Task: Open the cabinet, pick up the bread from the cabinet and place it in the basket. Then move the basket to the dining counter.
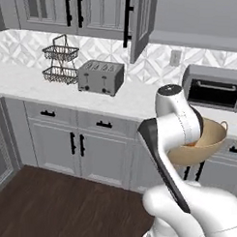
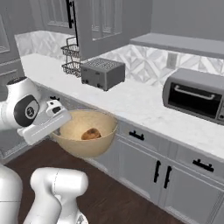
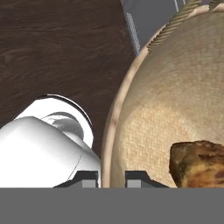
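My gripper [image 3: 111, 177] is shut on the rim of the tan basket [image 2: 85, 148], one finger inside the rim and one outside. It holds the basket in the air in front of the lower drawers, below the counter's edge. The brown bread [image 2: 90, 134] lies in the bottom of the basket [image 3: 175, 87], and the hand view shows the bread [image 3: 199, 164] close by the fingers. In the left base view the basket [image 1: 209, 140] peeks out behind my arm. The grey upper cabinet [image 1: 140, 24] has one glass door swung open. The dining counter is out of view.
A toaster [image 1: 101, 77], a two-tier wire rack [image 1: 60, 65] and a toaster oven [image 2: 197, 94] stand on the marble counter [image 2: 144, 105] with grey drawers. The open cabinet door [image 2: 105, 24] hangs out over the counter. Dark wood floor [image 1: 49, 205] lies to the left.
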Robot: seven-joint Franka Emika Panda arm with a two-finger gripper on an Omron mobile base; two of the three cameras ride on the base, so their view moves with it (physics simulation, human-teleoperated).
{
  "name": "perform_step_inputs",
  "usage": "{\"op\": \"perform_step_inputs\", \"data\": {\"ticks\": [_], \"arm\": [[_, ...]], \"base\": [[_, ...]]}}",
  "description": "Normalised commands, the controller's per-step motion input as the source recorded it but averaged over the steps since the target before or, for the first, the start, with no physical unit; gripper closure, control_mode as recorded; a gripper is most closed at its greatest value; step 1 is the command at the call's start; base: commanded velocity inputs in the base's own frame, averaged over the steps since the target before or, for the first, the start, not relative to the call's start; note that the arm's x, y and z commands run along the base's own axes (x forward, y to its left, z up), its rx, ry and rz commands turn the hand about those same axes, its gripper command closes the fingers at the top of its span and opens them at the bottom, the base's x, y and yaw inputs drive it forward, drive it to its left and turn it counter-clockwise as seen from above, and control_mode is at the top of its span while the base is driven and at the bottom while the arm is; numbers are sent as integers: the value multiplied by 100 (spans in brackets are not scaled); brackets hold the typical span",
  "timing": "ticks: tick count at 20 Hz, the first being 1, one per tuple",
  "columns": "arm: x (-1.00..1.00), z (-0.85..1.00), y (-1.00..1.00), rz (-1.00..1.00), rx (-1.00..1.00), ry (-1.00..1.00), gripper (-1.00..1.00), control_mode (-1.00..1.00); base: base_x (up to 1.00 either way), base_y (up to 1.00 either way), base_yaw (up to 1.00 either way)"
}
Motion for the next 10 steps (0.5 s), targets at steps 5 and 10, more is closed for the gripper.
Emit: {"op": "perform_step_inputs", "data": {"ticks": [5,10], "arm": [[0,0,0,0,0,0,100,100],[0,0,0,0,0,0,100,100]], "base": [[-12,0,100],[-11,0,100]]}}
